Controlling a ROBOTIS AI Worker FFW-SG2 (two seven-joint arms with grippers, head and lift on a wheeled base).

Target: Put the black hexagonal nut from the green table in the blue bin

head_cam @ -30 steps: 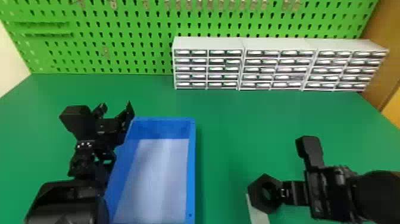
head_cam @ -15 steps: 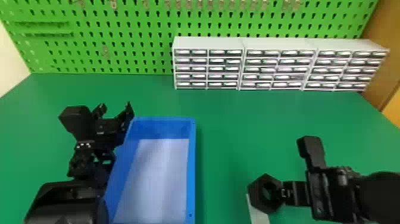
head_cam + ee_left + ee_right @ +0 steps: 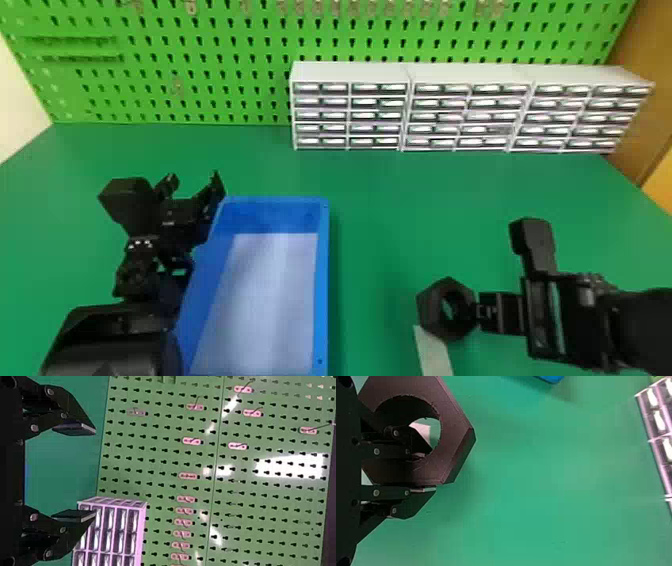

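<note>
Green pegboard (image 3: 260, 90) along the back, with white drawer units (image 3: 350, 72) standing before it on the green table (image 3: 380, 190). Head view: blue bin (image 3: 322, 280) on the table, open at the top, a pale floor showing. Black hexagonal nut (image 3: 429, 306) at the right gripper (image 3: 477, 311), to the right of the bin and outside it, well apart from its near wall. Right wrist view: one finger set through the nut's hole, the other against its outer side; jaws closed down on the ring wall between them. Whether the nut touches the table: cannot tell. Pale strip (image 3: 434, 352) near the nut, partly hidden by it. Left gripper (image 3: 196, 181) parked at the bin's left side, near the far end; its fingers spread wide, nothing between them.
</note>
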